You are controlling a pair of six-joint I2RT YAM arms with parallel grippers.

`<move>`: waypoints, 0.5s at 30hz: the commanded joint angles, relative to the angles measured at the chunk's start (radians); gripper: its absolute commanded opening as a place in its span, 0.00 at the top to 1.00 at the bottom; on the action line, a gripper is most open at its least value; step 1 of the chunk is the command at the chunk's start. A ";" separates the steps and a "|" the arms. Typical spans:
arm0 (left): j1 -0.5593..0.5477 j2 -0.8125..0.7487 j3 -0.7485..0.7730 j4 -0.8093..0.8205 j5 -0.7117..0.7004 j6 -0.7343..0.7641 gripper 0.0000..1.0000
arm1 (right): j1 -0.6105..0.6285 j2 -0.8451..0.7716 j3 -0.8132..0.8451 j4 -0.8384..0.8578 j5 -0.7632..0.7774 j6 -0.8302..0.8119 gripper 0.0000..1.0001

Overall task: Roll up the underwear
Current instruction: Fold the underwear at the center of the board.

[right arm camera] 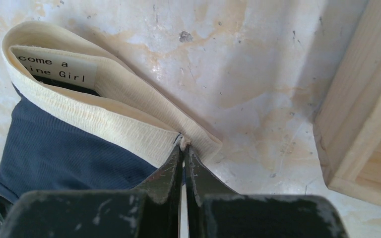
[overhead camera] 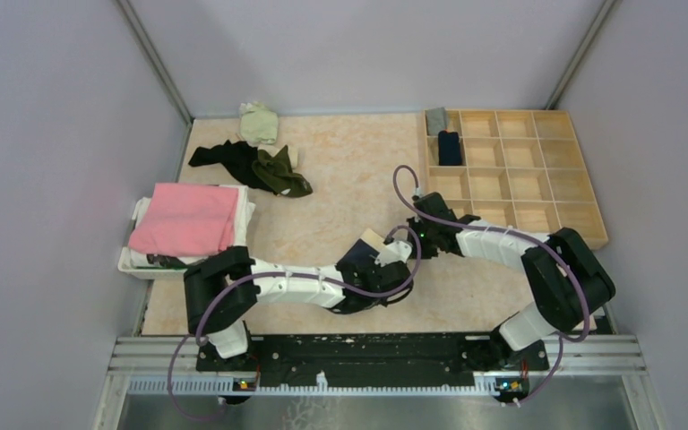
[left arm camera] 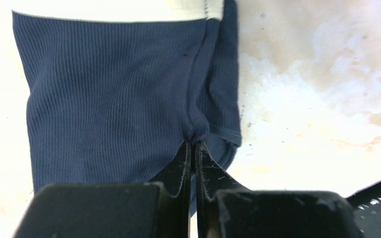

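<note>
Navy underwear (left arm camera: 114,99) | label (right arm camera: 57,69): "come a / ine Girl" | left tool (left arm camera: 193,145), right tool (right arm camera: 182,148) both pinching it

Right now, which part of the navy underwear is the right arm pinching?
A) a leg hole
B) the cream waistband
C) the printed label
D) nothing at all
B: the right end effector is shut on the edge of the cream waistband of the navy underwear.

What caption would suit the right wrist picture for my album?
Right gripper shut on the beige waistband of navy underwear, beside a wooden tray.
</note>
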 commanded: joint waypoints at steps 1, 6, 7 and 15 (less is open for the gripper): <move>-0.007 -0.087 0.066 0.003 0.033 0.054 1.00 | -0.004 0.051 -0.041 0.009 0.019 -0.009 1.00; -0.017 -0.097 0.070 0.035 0.080 0.065 1.00 | -0.004 0.064 -0.053 0.024 0.012 -0.005 1.00; -0.019 -0.091 0.067 0.044 0.088 0.067 1.00 | -0.005 0.065 -0.055 0.027 0.010 -0.006 1.00; -0.033 -0.033 0.039 0.083 0.122 0.047 1.00 | -0.004 0.070 -0.054 0.022 0.016 -0.008 1.00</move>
